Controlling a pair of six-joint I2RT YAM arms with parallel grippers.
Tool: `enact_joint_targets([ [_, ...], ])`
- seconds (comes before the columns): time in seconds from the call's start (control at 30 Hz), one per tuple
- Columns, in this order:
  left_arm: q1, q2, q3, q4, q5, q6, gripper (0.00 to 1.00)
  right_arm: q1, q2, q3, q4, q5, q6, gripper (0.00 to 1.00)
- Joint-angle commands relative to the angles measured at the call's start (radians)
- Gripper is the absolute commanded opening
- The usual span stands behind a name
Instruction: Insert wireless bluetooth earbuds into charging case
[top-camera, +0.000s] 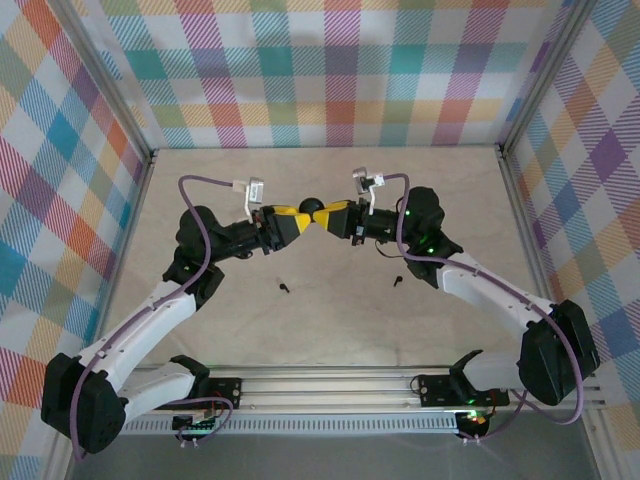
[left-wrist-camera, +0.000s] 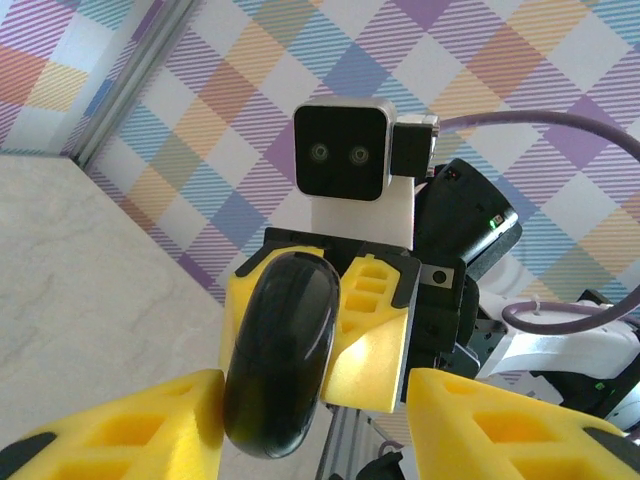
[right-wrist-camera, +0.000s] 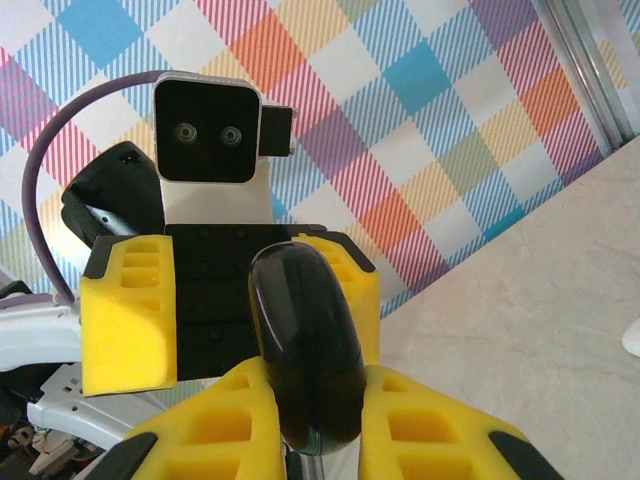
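top: earbud and second earbud, both black, lie on desk | wrists: my right end effector clamped on case; my left end effector apart beside it | case lid hidden

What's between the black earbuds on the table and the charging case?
The case's own lid: the charging case looks closed, clamped in the right end effector, the left end effector open around it. One black earbud and the other black earbud lie unobstructed on the table.
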Motion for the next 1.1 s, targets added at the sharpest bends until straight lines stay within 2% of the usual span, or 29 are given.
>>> enact_joint_targets([
  [0.0, 0.001, -0.010, 0.001, 0.084, 0.011, 0.005, 0.48, 0.002, 0.009, -0.002, 0.034, -0.006, 0.018, 0.04],
  [0.13, -0.008, 0.012, -0.005, 0.097, 0.008, 0.004, 0.41, 0.002, 0.012, 0.002, 0.032, -0.008, 0.025, 0.04],
  [0.27, -0.015, 0.024, -0.001, 0.110, 0.005, 0.000, 0.29, 0.001, 0.013, 0.001, 0.032, -0.014, 0.029, 0.03],
  [0.33, -0.016, 0.023, 0.001, 0.108, 0.006, 0.003, 0.26, 0.002, 0.015, 0.002, 0.032, -0.018, 0.028, 0.03],
  [0.63, -0.027, 0.054, 0.041, 0.087, 0.051, 0.001, 0.33, 0.002, 0.039, -0.007, 0.100, -0.038, 0.053, 0.01],
  [0.8, -0.032, 0.065, 0.039, 0.087, 0.051, 0.003, 0.31, 0.001, 0.040, 0.001, 0.103, -0.033, 0.050, 0.01],
  [0.97, -0.033, 0.054, 0.025, 0.084, 0.030, 0.014, 0.16, 0.002, 0.035, -0.004, 0.085, -0.028, 0.040, 0.02],
  [1.07, -0.033, 0.030, 0.019, 0.038, -0.004, 0.048, 0.03, 0.001, 0.025, -0.003, 0.058, -0.022, 0.028, 0.12],
])
